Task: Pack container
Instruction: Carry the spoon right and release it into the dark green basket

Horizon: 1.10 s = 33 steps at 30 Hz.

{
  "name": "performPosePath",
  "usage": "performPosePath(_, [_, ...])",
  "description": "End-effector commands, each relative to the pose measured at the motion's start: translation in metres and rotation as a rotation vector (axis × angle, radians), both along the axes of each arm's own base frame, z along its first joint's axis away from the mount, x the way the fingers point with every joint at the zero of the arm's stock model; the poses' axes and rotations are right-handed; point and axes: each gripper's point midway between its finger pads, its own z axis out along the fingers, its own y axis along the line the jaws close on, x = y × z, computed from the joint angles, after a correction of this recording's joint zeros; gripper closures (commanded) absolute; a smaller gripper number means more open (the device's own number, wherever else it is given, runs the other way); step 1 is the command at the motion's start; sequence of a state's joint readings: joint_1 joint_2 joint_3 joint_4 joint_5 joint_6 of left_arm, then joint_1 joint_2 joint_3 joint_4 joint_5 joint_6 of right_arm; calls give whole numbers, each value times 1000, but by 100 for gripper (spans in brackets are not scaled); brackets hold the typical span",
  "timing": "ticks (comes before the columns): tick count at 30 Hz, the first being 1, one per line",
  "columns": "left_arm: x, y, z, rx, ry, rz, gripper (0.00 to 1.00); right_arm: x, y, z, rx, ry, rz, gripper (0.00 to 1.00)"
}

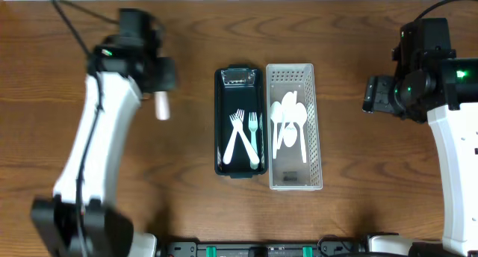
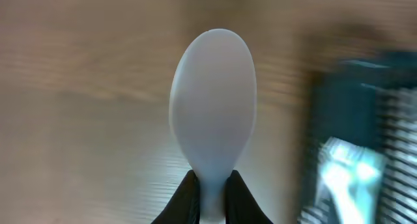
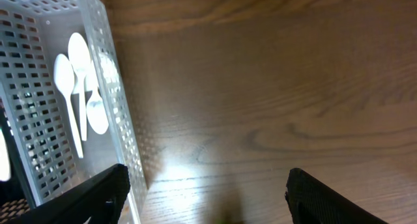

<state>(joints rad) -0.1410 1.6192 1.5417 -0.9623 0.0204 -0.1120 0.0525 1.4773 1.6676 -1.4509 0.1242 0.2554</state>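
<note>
My left gripper (image 1: pixel 160 100) is shut on a white plastic spoon (image 2: pixel 213 107) and holds it above the bare table, left of the containers. The spoon also shows in the overhead view (image 1: pixel 161 105). A black tray (image 1: pixel 222 122) holds white forks (image 1: pixel 246 137). Next to it on the right, a white perforated basket (image 1: pixel 317 122) holds several white spoons (image 1: pixel 290 122). My right gripper (image 3: pixel 205 204) is open and empty over bare wood to the right of the basket (image 3: pixel 120 120).
The table is dark wood (image 1: pixel 373 197). The black tray shines in the light at its far end (image 1: pixel 239 77). The arm bases stand at the front left and right edges.
</note>
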Motion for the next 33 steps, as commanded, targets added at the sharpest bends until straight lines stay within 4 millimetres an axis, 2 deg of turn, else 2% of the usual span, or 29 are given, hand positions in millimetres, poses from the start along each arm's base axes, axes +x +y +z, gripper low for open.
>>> performPosePath(1, [-16, -47, 21, -46, -47, -50, 94, 2, -2, 0, -4, -5, -5, 19])
performPosePath(5, [-36, -105, 20, -85, -31, -134, 94, 4, -2, 1, -6, -15, 3, 18])
performPosePath(10, [-51, -149, -6, -74, 39, -211, 94, 5, -2, 1, -12, -17, 22, 18])
performPosePath(14, [-56, -167, -41, -30, 127, -252, 94, 4, -2, 1, -17, -12, 37, 18])
performPosePath(18, [-56, -171, -80, 14, 218, -248, 94, 3, -2, 1, -17, -8, 37, 18])
performPosePath(24, [-54, -172, -108, 46, 277, -243, 93, 3, -2, 1, -17, -8, 37, 18])
performPosePath(26, [-54, -171, -113, 52, 289, -242, 78, 3, -2, 1, -17, -8, 37, 18])
performPosePath(29, [-54, -171, -114, 54, 290, -246, 74, 4, -2, 1, -17, -10, 37, 18])
performPosePath(31, [-52, -171, -113, 57, 281, -254, 43, 4, -2, 1, -17, -11, 37, 18])
performPosePath(33, [-50, -167, -109, 58, 271, -251, 29, 4, -2, 1, -17, -12, 37, 18])
